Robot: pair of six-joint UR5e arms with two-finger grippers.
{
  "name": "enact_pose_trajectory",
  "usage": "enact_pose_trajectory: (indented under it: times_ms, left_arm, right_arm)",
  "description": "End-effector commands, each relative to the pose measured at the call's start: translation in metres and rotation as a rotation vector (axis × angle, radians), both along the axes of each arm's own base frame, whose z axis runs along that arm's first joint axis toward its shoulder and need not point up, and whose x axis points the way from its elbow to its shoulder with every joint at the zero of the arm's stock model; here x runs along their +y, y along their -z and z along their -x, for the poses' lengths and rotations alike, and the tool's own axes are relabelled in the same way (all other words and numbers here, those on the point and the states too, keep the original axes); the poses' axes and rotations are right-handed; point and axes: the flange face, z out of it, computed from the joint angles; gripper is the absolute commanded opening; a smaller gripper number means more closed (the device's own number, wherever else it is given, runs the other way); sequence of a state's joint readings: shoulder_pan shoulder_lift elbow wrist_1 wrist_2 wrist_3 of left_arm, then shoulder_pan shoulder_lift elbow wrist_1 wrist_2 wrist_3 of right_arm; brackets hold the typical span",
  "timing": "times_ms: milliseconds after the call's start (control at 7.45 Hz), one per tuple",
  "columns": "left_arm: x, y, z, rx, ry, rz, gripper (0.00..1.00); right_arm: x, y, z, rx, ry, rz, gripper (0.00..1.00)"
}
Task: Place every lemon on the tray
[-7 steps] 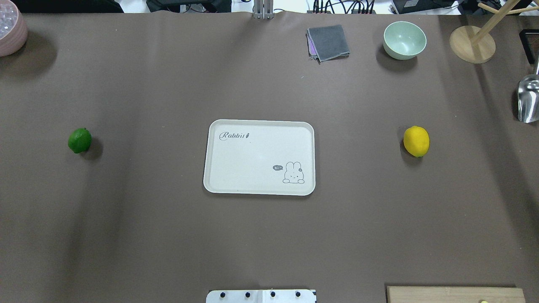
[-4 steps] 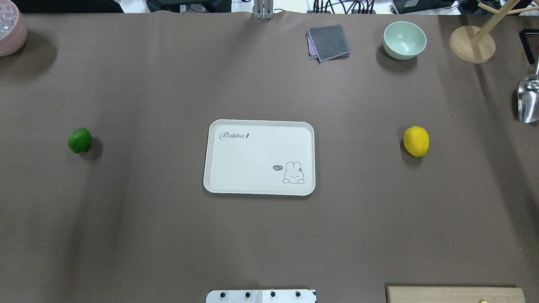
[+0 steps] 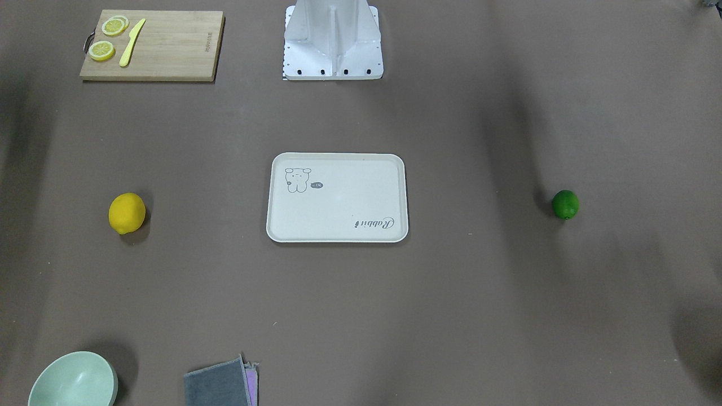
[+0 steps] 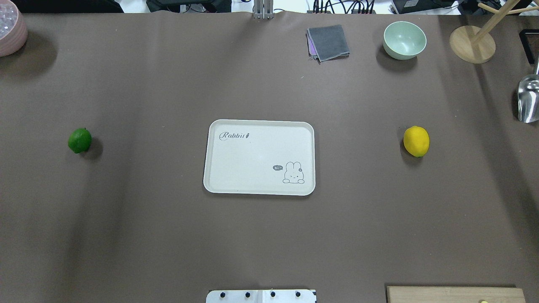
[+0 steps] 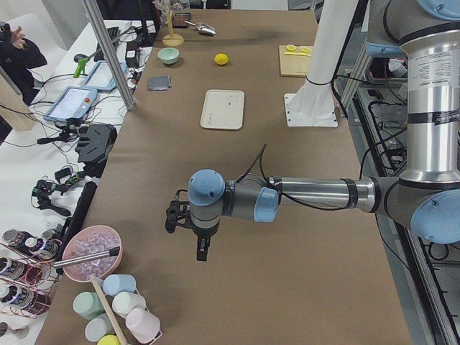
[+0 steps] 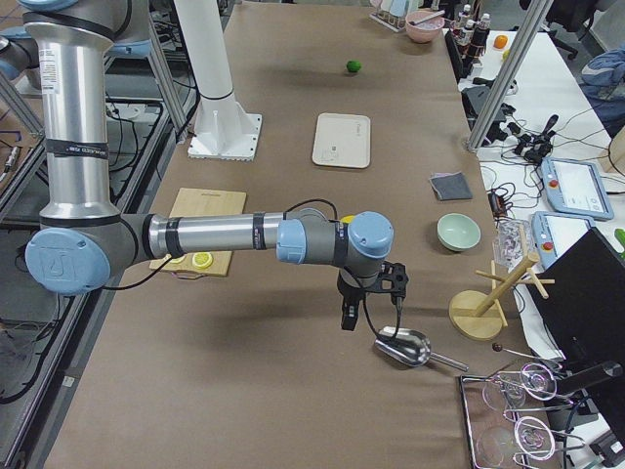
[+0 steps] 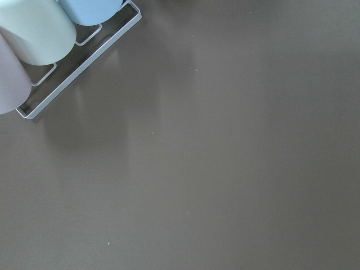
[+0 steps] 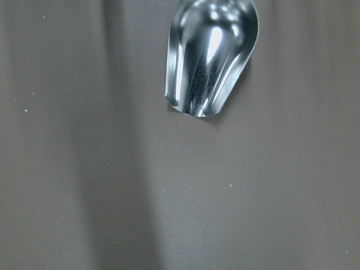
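Observation:
The off-white tray (image 4: 259, 158) with the "Rabbit" script lies at the table's middle with nothing on it. The green lemon (image 4: 79, 140) lies far to its left and the yellow lemon (image 4: 416, 141) far to its right, both on the brown table cover. They also show in the front-facing view: tray (image 3: 337, 197), yellow lemon (image 3: 126, 212), green lemon (image 3: 565, 204). My left gripper (image 5: 202, 253) hovers over the table's left end, beyond the green lemon. My right gripper (image 6: 347, 318) hovers at the right end beside a metal scoop. I cannot tell if either is open or shut.
A wooden cutting board (image 3: 152, 45) with lemon slices and a yellow knife lies near my base. A mint bowl (image 4: 404, 40), grey cloth (image 4: 328, 42), wooden stand (image 4: 471, 44) and metal scoop (image 4: 528, 99) sit far right. A pink bowl (image 4: 10, 29) sits far left.

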State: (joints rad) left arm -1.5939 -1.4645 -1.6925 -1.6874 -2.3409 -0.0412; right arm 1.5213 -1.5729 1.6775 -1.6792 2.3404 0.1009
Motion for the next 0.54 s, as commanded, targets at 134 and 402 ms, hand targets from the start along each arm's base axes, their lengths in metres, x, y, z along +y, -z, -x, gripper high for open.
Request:
enact_pose_trajectory:
  times_ms: [134, 402]
  left_arm:
    - [0.000, 0.000, 0.000, -0.001, 0.000, 0.000, 0.99]
    - [-0.023, 0.026, -0.014, 0.024, 0.121, 0.088, 0.99]
  right_arm:
    - [-0.018, 0.028, 0.050, -0.066, 0.009, 0.035, 0.99]
    - [-0.034, 0.047, 0.101, -0.034, 0.062, 0.032, 0.99]
